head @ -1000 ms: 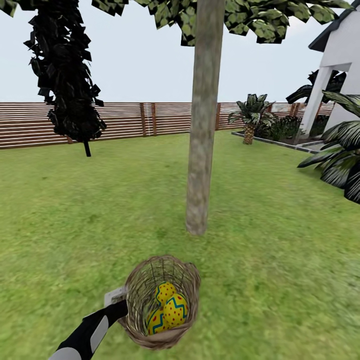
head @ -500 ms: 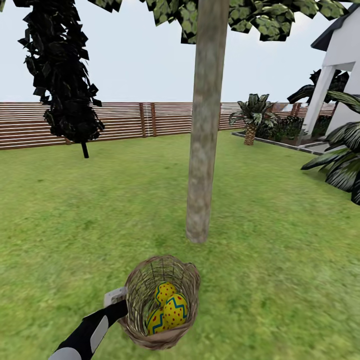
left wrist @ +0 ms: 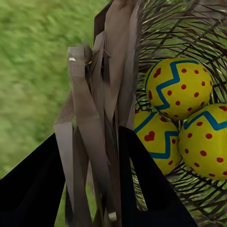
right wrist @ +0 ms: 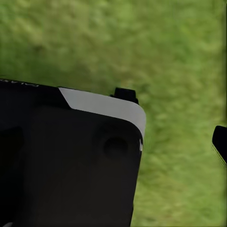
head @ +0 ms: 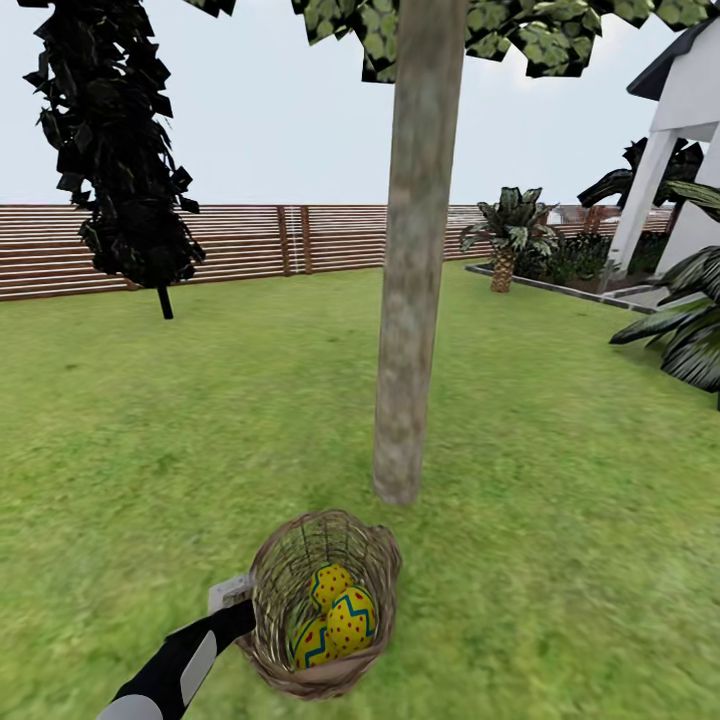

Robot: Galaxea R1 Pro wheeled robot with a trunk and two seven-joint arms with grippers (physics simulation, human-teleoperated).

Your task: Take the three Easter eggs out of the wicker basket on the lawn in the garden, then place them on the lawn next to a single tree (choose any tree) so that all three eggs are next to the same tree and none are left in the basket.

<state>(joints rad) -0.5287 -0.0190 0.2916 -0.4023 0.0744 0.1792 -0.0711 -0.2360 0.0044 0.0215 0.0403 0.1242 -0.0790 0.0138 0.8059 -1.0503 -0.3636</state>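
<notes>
Head view: the wicker basket (head: 322, 603) sits at lower centre of the frame, held up by the left gripper (head: 232, 598), whose black-and-grey arm enters from the lower left corner. Left wrist view: the two dark fingers (left wrist: 144, 182) stand on either side of the basket's braided rim (left wrist: 101, 118), jaws narrow and pinching the wall, one finger outside and one inside. All three Easter eggs (head: 335, 612) lie inside the basket, yellow with red dots and blue-green zigzags, packed touching one another; in the wrist view they fill the right half of the frame (left wrist: 177, 87). The tree (head: 410, 300) with the pale grey-tan mottled trunk rises through the centre of the head view, its foot on the lawn (head: 560, 520) just above the basket in the frame; leafy crown at the top edge. Upper left: a dark, near-black thin-trunked tree (head: 115, 150). A brown slat fence (head: 300, 238) runs across the middle distance; a short palm (head: 505, 240) and a white building (head: 680, 130) at the right. Right wrist view: blurred grass with a black-and-grey part of the robot body (right wrist: 71, 161) in the lower left; only one dark finger tip of the right gripper (right wrist: 220, 142) shows at the right edge, so jaw spacing cannot be told
</notes>
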